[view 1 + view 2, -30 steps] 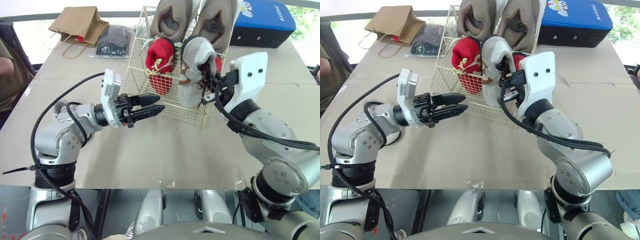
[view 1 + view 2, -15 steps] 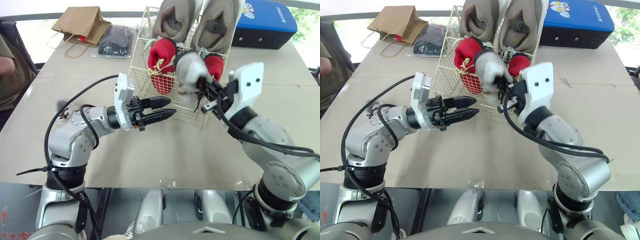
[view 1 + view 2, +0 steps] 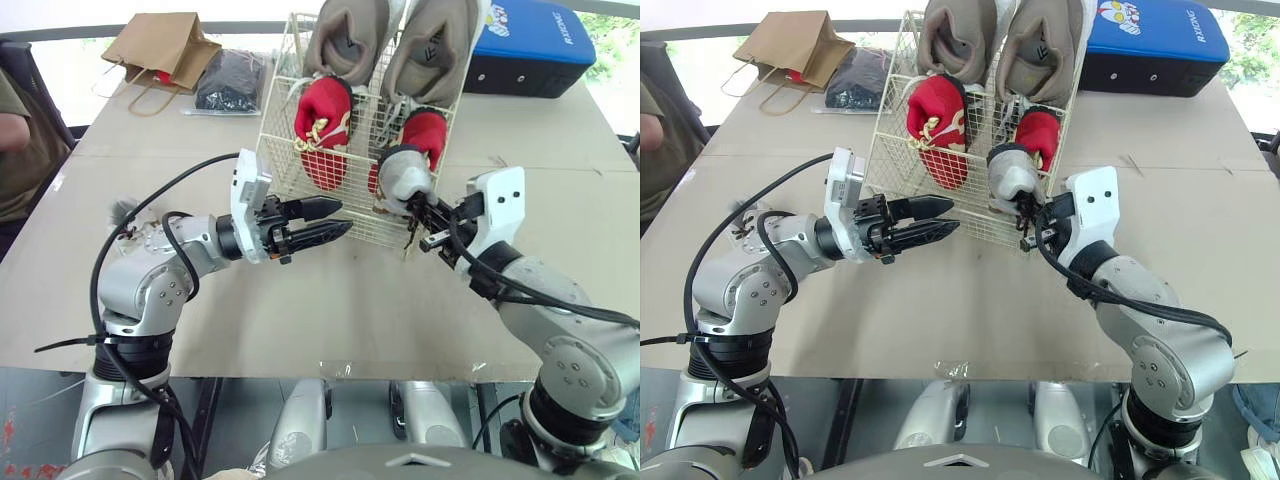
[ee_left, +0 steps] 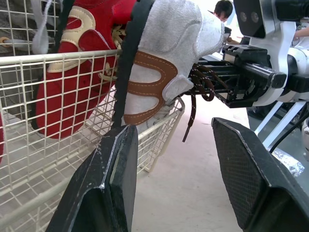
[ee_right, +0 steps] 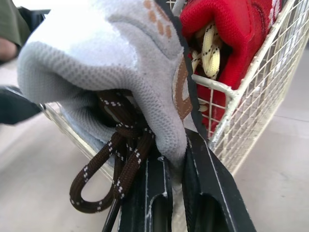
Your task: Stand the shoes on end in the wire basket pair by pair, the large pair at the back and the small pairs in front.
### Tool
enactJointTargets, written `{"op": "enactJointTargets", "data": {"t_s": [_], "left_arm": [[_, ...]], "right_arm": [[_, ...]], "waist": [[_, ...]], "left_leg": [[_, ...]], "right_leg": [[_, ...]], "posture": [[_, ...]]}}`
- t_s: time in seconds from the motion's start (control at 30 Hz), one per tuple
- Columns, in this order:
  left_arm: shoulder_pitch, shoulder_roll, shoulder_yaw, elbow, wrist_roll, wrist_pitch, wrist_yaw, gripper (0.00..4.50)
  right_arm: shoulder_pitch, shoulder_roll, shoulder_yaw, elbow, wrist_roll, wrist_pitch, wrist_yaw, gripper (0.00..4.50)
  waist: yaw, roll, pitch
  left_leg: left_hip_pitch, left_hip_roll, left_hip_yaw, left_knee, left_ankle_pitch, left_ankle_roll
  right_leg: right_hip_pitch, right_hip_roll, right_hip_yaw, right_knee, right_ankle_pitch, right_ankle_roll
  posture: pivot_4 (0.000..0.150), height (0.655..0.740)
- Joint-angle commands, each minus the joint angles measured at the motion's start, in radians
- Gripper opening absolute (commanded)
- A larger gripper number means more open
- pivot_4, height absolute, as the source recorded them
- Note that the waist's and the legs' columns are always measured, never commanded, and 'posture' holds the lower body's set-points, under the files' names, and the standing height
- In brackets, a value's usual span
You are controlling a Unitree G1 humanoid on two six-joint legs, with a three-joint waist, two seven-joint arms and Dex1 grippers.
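We clamp the grey shoe [image 3: 400,176] in our right end effector [image 3: 428,212] at the front of the basket [image 3: 278,165]; our left end effector [image 3: 343,217] hangs released beside it.

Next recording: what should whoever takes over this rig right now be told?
Left gripper: open, empty, hovering by the front of the basket.
Right gripper: shut on the grey shoe, holding it at the basket's front right corner. I cannot tell whether it is inside the wire.
Done: tan pair on end at the back, red pair on end in front of it.
Left: seat the grey shoe on end in front, release, then complete its pair.
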Motion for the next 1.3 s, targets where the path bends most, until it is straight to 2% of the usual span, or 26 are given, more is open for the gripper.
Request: {"op": "enactJointTargets", "data": {"t_s": [0.03, 0.07, 0.23, 0.27, 0.37, 0.43, 0.5, 0.57, 0.67, 0.77, 0.87, 0.97, 1.07, 1.17, 1.27, 1.3], "left_arm": [[0.025, 0.029, 0.042, -0.028, -0.024, -0.005, -0.021, 2.70], [0.033, 0.038, 0.050, -0.033, -0.033, -0.001, -0.028, 2.70], [0.078, 0.086, 0.102, -0.051, -0.064, 0.007, -0.053, 2.70], [0.087, 0.096, 0.114, -0.055, -0.073, 0.012, -0.053, 2.70], [0.122, 0.126, 0.169, -0.055, -0.101, 0.033, -0.042, 2.70], [0.149, 0.135, 0.243, -0.017, -0.120, 0.061, 0.015, 2.70], [0.171, 0.146, 0.316, 0.046, -0.128, 0.078, 0.058, 2.70], [0.187, 0.162, 0.405, 0.131, -0.145, 0.116, 0.118, 2.70], [0.207, 0.199, 0.502, 0.232, -0.121, 0.123, 0.162, 2.70], [0.210, 0.284, 0.653, 0.323, -0.147, 0.231, 0.273, 2.70], [0.207, 0.400, 0.715, 0.424, -0.141, 0.324, 0.280, 2.70], [0.191, 0.523, 0.698, 0.525, -0.107, 0.459, 0.310, 2.70], [0.187, 0.560, 0.622, 0.586, -0.076, 0.553, 0.321, 2.70], [0.171, 0.563, 0.519, 0.634, -0.017, 0.563, 0.319, 2.70], [0.096, 0.510, 0.412, 0.725, 0.076, 0.471, 0.344, 2.70], [0.066, 0.483, 0.377, 0.763, 0.105, 0.435, 0.341, 2.45]], "right_arm": [[-0.011, -0.074, -0.023, -0.021, 0.054, -0.029, 0.085, 1.49], [-0.010, -0.107, -0.030, -0.023, 0.063, -0.042, 0.110, 1.87], [0.032, -0.248, -0.114, -0.049, 0.124, -0.139, 0.238, 4.34], [0.046, -0.273, -0.137, -0.052, 0.143, -0.160, 0.266, 4.47], [0.108, -0.362, -0.229, -0.058, 0.208, -0.237, 0.374, 4.47], [0.171, -0.456, -0.354, -0.037, 0.268, -0.336, 0.547, 4.47], [0.185, -0.512, -0.405, -0.030, 0.348, -0.412, 0.654, 4.47], [0.126, -0.537, -0.377, -0.007, 0.420, -0.454, 0.689, 4.47], [0.030, -0.521, -0.285, 0.019, 0.450, -0.504, 0.674, 4.47], [-0.046, -0.505, -0.202, 0.079, 0.450, -0.550, 0.697, 4.47], [-0.113, -0.478, -0.120, 0.125, 0.435, -0.577, 0.689, 4.47], [-0.130, -0.466, -0.088, 0.195, 0.434, -0.623, 0.753, 4.47], [-0.118, -0.475, -0.042, 0.225, 0.379, -0.664, 0.787, 4.47], [-0.124, -0.472, -0.049, 0.209, 0.412, -0.662, 0.757, 4.47], [-0.096, -0.492, -0.050, 0.208, 0.369, -0.689, 0.759, 4.47], [-0.092, -0.498, -0.039, 0.205, 0.340, -0.697, 0.748, 4.50]], "waist": [[-0.001, 0.000, 0.000], [-0.001, 0.000, 0.000], [0.001, 0.000, 0.001], [0.003, 0.000, 0.001], [0.004, 0.000, 0.001], [0.006, 0.001, 0.001], [0.004, 0.000, 0.001], [-0.004, -0.001, 0.001], [-0.006, -0.001, 0.001], [-0.001, -0.005, 0.002], [0.002, -0.009, 0.003], [0.010, -0.008, 0.003], [0.015, -0.007, 0.004], [0.018, -0.003, 0.006], [0.024, -0.004, 0.006], [0.025, -0.005, 0.006]], "left_leg": [[0.000, 0.000, 0.000, 0.000, 0.000, 0.000], [0.000, 0.000, 0.000, 0.000, 0.000, 0.000], [0.000, 0.000, 0.000, 0.000, 0.000, 0.000], [0.000, 0.000, 0.000, 0.000, 0.000, 0.000], [-0.001, 0.000, 0.000, 0.000, 0.000, 0.000], [-0.001, 0.000, 0.000, 0.000, 0.000, 0.000], [-0.001, 0.000, 0.000, 0.000, 0.000, 0.000], [0.001, 0.002, 0.001, 0.000, 0.000, 0.000], [0.002, 0.004, 0.001, 0.000, 0.000, 0.000], [0.002, 0.004, 0.000, 0.001, 0.000, 0.000], [0.000, 0.004, 0.000, 0.002, 0.000, 0.000], [-0.001, 0.000, 0.000, 0.001, 0.000, 0.000], [-0.001, -0.001, 0.000, 0.001, 0.000, 0.000], [0.000, 0.000, 0.001, 0.000, 0.000, 0.000], [0.000, 0.001, -0.001, 0.000, 0.000, 0.000], [0.000, 0.001, -0.001, 0.000, 0.000, 0.000]], "right_leg": [[0.000, 0.000, 0.000, 0.000, 0.000, 0.000], [0.000, 0.000, 0.000, 0.000, 0.000, 0.000], [0.000, 0.000, 0.000, 0.000, 0.000, 0.000], [0.000, 0.000, 0.000, 0.000, 0.000, 0.000], [0.000, 0.000, 0.000, -0.001, 0.000, 0.000], [0.000, 0.000, 0.000, -0.001, 0.000, 0.000], [0.000, 0.000, 0.000, -0.001, 0.000, 0.000], [0.000, 0.001, 0.000, -0.001, 0.000, 0.000], [0.000, 0.003, 0.001, 0.000, 0.000, 0.000], [0.001, 0.004, 0.000, 0.000, 0.000, 0.000], [0.000, 0.003, 0.000, 0.000, 0.000, 0.000], [0.000, -0.001, -0.001, -0.001, 0.000, 0.000], [0.000, -0.002, -0.001, -0.001, 0.000, 0.000], [-0.001, -0.002, -0.001, 0.000, 0.000, 0.000], [-0.001, 0.000, -0.002, 0.001, 0.000, 0.000], [-0.001, 0.000, -0.002, 0.002, 0.000, 0.000]], "posture": [[0.150, 0.7400], [0.150, 0.7400], [0.150, 0.7400], [0.150, 0.7400], [0.150, 0.7400], [0.150, 0.7400], [0.150, 0.7400], [0.150, 0.7400], [0.150, 0.7400], [0.150, 0.7400], [0.150, 0.7400], [0.150, 0.7400], [0.150, 0.7400], [0.150, 0.7400], [0.150, 0.7400], [0.150, 0.7400]]}}
